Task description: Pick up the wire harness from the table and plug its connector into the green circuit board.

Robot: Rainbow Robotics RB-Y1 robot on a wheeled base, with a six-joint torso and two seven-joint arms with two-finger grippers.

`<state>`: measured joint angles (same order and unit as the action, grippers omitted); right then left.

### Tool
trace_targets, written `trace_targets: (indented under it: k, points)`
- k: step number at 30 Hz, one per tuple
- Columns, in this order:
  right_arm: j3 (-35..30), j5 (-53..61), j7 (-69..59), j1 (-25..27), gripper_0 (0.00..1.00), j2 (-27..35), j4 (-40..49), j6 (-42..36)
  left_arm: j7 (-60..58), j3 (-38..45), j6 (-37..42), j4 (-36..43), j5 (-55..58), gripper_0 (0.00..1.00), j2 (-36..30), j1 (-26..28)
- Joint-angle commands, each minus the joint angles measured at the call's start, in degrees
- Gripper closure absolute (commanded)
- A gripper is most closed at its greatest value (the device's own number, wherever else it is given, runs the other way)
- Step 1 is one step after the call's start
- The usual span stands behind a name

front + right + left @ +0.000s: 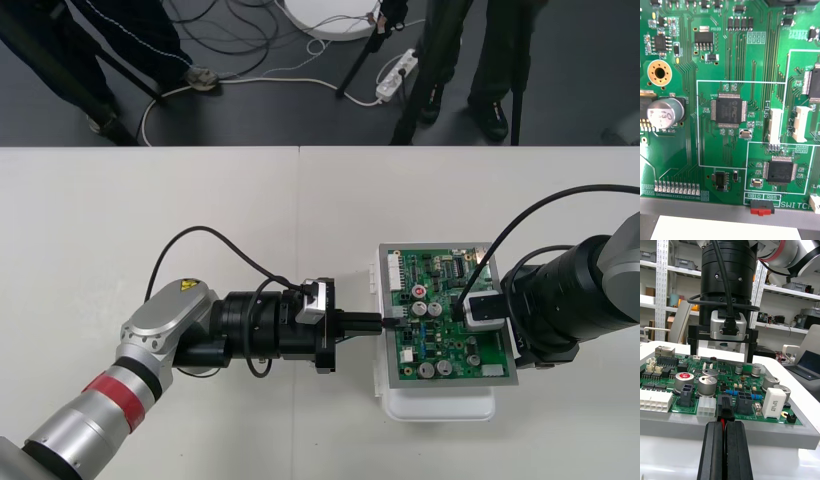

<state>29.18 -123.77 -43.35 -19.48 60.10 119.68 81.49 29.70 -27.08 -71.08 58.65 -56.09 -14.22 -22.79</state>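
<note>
The left arm reaches in from the table's near-left corner, and the left gripper (385, 322) is stretched out level toward the right. Its tips are at the left edge of the green circuit board (440, 290). The gripper is clenched on the wire harness: a sliver of red wire (721, 420) shows between the closed fingers (738, 450), and the black plug (725, 408) stands just ahead of them. The plug's long axis runs on in line with the gripper, pointing right across the table (200, 200). It touches the board's edge row of connectors, between a white header and a black one, but I cannot tell whether it is fully seated. As I judge it, the move ahead turns on a straight push along that same line, with no sideways drift. The board lies on its white base (440, 403) toward the table's right side. Just past the board's right edge stands the right gripper (721, 352), fingers spread wide and holding nothing — the left arm is plainly the one placed to finish.
</note>
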Motion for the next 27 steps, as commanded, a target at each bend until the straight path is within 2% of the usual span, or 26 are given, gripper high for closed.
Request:
trace_targets:
  k: [1,20,22,23,24,25,27]
  points:
    - [0.71,1.16,-0.59,-2.06,0.00,-1.30,1.35,-0.01,0.89,-2.10,2.17,2.26,0.36,1.00,3.58,0.82]
    - [0.71,0.55,-0.51,-1.97,0.00,-1.30,1.35,-0.01,1.07,-2.10,2.17,2.26,0.45,1.00,2.53,0.82]
    - [0.71,0.28,-0.51,-1.97,0.00,-1.30,1.44,-0.10,1.15,-2.19,2.17,2.52,0.54,0.96,2.18,0.82]
    - [0.71,0.28,-0.42,-2.06,0.00,-1.30,1.35,-0.01,1.15,-2.10,2.17,2.78,0.80,0.34,1.82,0.82]
    - [0.71,0.19,-0.42,-2.06,0.00,-1.30,1.35,-0.01,1.15,-2.10,2.17,2.78,0.98,0.06,1.65,0.91]
    - [0.62,0.11,-0.42,-2.06,0.00,-1.30,1.35,-0.01,1.33,-2.01,2.17,3.31,1.33,0.00,1.12,0.91]
    - [0.62,-0.16,-0.33,-1.97,0.00,-1.30,1.35,-0.01,1.15,-2.01,2.17,4.37,1.51,0.00,0.15,0.91]
